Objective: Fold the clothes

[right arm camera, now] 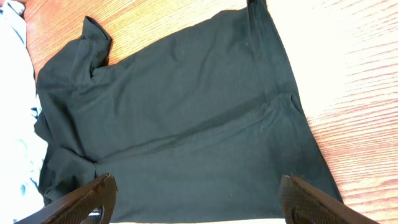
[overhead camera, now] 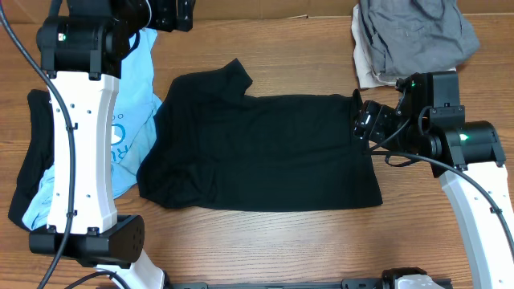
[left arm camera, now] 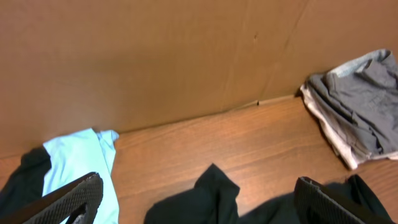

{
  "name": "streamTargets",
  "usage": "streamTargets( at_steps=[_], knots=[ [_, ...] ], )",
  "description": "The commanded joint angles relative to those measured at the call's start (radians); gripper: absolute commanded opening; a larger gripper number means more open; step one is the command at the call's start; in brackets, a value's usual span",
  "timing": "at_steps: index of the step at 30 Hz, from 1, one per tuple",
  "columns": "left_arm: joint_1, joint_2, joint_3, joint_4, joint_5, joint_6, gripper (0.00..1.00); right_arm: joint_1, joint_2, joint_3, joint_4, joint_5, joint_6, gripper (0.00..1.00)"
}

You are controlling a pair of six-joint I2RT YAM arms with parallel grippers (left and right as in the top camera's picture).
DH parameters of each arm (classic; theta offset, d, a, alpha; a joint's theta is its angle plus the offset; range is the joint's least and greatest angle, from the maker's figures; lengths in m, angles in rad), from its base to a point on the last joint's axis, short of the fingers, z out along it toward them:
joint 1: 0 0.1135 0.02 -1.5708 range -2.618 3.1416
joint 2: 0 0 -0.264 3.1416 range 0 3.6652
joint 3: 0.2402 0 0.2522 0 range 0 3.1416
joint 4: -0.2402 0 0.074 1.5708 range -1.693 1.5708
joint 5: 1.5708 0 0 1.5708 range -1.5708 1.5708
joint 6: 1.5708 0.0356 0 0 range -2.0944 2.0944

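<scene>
1. The light-blue tee (overhead camera: 138, 88) lies at the left, partly under the left arm (overhead camera: 80, 144), overlapping a black garment (overhead camera: 30, 152)
2. The left gripper (left arm camera: 199, 202) hovers at the far left, fingers spread wide and empty, the black shirt's sleeve below it
3. The black shirt (overhead camera: 257, 152) lies spread flat mid-table (overhead camera: 265, 249)
4. The right gripper (overhead camera: 363, 120) sits at the shirt's right edge, fingers apart, gripping nothing
5. A grey pile of clothes (overhead camera: 414, 36) lies far right
</scene>
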Motion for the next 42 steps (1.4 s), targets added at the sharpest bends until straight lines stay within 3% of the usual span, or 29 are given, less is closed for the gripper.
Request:
streamTargets(
  at_steps=[1, 7, 12, 16, 20, 32, 42],
  knots=[
    [-0.007, 0.007, 0.029, 0.011, 0.011, -0.021, 1.00, -0.003, -0.006, 0.028, 0.002, 0.007, -0.006, 0.87],
    [-0.007, 0.053, 0.028, -0.155, 0.009, -0.008, 1.00, -0.001, 0.036, 0.028, 0.017, 0.006, -0.036, 0.87],
    [-0.007, 0.159, 0.028, -0.206, 0.010, -0.002, 1.00, -0.003, 0.153, 0.035, 0.156, 0.006, -0.066, 0.87],
    [-0.006, 0.220, 0.028, -0.144, 0.009, -0.002, 1.00, -0.010, 0.264, 0.093, 0.242, 0.008, -0.093, 0.87],
    [-0.008, 0.338, 0.029, 0.030, 0.010, -0.003, 1.00, -0.007, 0.378, 0.135, 0.262, 0.007, -0.104, 0.87],
    [-0.088, 0.648, 0.028, 0.276, 0.006, 0.031, 1.00, -0.008, 0.410, 0.135, 0.228, 0.041, -0.115, 0.88],
    [-0.129, 0.789, 0.028, 0.340, -0.068, 0.031, 1.00, -0.008, 0.410, 0.135, 0.204, 0.044, -0.115, 0.88]
  ],
)
